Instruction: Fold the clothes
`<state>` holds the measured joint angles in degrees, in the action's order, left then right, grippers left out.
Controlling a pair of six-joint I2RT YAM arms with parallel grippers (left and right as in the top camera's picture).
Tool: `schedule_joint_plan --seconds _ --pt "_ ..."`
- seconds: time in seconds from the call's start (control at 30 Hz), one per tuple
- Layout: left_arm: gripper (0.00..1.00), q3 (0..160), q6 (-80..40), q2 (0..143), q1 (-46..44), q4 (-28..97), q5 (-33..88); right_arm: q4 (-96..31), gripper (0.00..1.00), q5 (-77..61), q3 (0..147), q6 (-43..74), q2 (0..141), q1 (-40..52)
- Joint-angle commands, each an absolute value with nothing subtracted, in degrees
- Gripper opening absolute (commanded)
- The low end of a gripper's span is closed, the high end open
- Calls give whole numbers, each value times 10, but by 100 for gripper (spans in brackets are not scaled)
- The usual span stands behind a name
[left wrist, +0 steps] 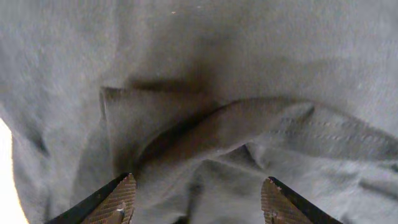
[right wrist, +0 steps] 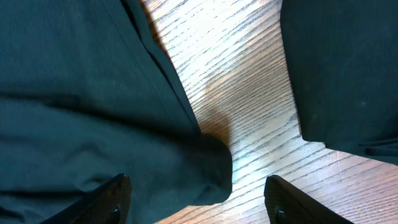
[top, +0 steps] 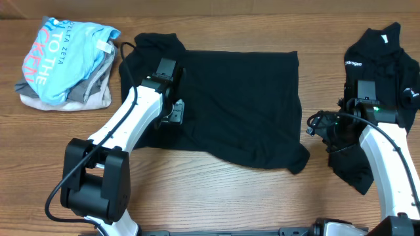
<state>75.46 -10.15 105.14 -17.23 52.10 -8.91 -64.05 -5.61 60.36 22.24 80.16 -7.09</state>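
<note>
Starting at the far left, a pile of clothes [top: 65,72] sits on the table [top: 216,190], with a light-blue lettered tee [top: 62,56] on top and grey and beige garments under it. Next, my left gripper [left wrist: 199,202] hangs over the left part of the spread black shirt [top: 243,98], fingers wide apart, and a raised fold of that cloth lies just ahead of them, not pinched. The shirt lies flat across the middle of the table. My right gripper [right wrist: 199,199] hovers past its lower right corner, jaws apart and holding nothing, with dark cloth on either side and bare wood between. Farthest right lies a crumpled black shirt [top: 387,65] with a small white logo [top: 354,63].
</note>
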Motion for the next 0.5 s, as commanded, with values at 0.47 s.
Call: schedule_joint_plan --seconds 0.47 --pt "66 695 26 1053 -167 490 -140 -635 73 -57 601 220 803 -72"
